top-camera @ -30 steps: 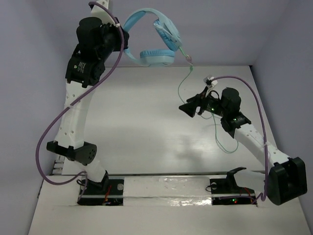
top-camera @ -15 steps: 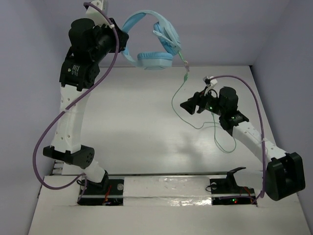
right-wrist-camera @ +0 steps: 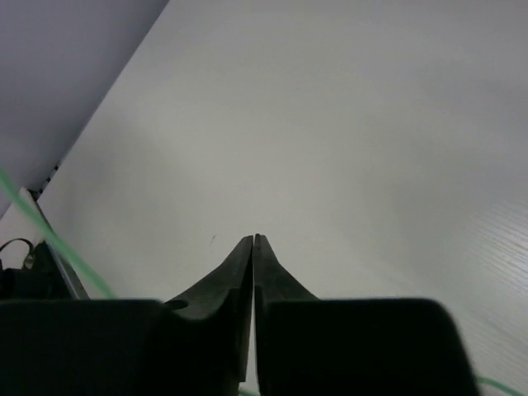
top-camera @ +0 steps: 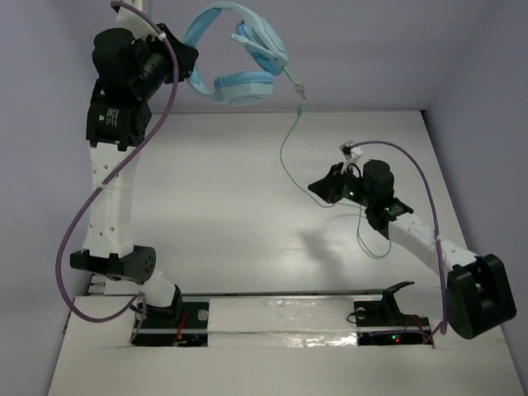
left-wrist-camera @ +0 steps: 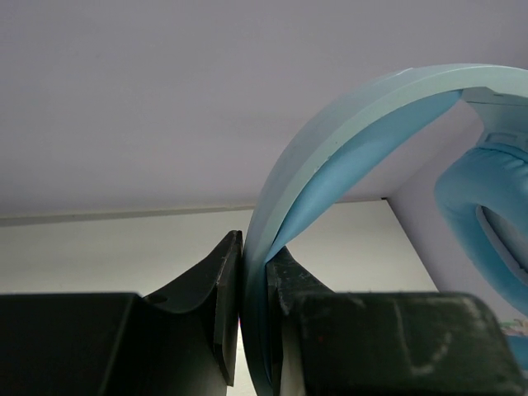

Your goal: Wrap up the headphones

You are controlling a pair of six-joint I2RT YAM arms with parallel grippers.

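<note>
The light blue over-ear headphones (top-camera: 239,87) hang in the air above the far left part of the white tabletop (top-camera: 223,206), in front of the pale lilac back wall (top-camera: 371,49). They are raised high, with the curved headband arching up and the two padded ear cups hanging to the right of it, one lower than the other.

The left gripper (top-camera: 191,66) is clenched on the headband. In the left wrist view its black fingers (left-wrist-camera: 223,280) pinch the blue band (left-wrist-camera: 346,124) from both sides, and one padded cup shows at the right edge.

From the cups the thin pale green cable (top-camera: 281,153) drops down past a small inline piece. It curves toward the right gripper (top-camera: 318,186), then trails in a loose loop over the tabletop beside the right arm.

The right gripper sits low over the right half of the tabletop and points left. In the right wrist view its fingertips (right-wrist-camera: 253,243) are pressed together with the bare tabletop beyond them. A green strand (right-wrist-camera: 49,239) crosses the left edge of that view. The cable is not caught between the fingers.

A thick purple cable (top-camera: 82,214) loops along the left arm, and another arcs over the right arm.
</note>
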